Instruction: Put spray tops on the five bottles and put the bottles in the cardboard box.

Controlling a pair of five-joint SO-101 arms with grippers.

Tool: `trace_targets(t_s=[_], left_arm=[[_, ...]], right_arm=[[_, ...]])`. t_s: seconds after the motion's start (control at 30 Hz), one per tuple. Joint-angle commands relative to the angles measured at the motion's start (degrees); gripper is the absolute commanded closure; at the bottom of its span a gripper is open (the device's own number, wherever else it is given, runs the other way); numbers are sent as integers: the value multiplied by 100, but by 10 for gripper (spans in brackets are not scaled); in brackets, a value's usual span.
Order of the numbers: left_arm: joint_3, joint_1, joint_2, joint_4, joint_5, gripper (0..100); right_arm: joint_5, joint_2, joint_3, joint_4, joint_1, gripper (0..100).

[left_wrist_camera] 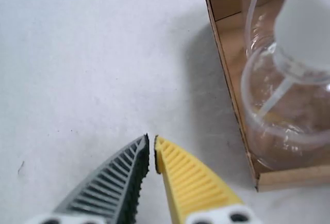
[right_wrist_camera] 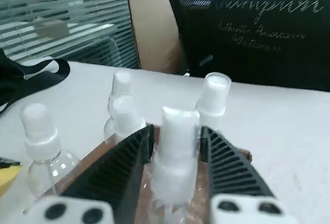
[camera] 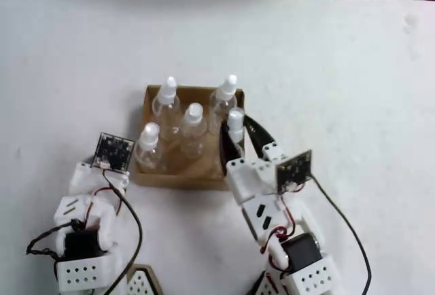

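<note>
The right end effector point(right_wrist_camera: 175, 131) straddles the spray top of one bottle point(right_wrist_camera: 178, 146). Its two black fingers are closed on the cap, one on each side. To my eye that is a firm clamp, not a loose bracket. The bottle stands upright with its long axis vertical, directly between the jaws. In the high view it is at the corner of the cardboard box point(camera: 180, 179) nearest the right arm. I judge that the coming move turns on this: the end effector must keep its hold and bring the bottle into its place in that corner before letting go, without tipping the cap sideways. The other four bottles point(camera: 194, 122) stand just beside it in the box, each capped, so any sideways drift risks knocking a neighbour. The left end effector point(left_wrist_camera: 152, 144) is closed with its grey and yellow tips nearly meeting. It holds nothing and hangs over the desk point(camera: 340, 71) just beside the box's outer wall, near the bottle on that side.
</note>
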Motion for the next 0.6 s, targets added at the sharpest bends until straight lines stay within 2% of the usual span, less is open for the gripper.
trace_targets(t_s=[0.0,0.2,0.57], left_arm=[[-9,75,-40,26,-44,979],[-9,75,-40,26,-53,979],[-9,75,-40,26,-53,979]], right_arm=[[88,-66,-9,321,-259,832],[88,-66,-185,356,-251,883],[88,-66,-484,655,-251,914]])
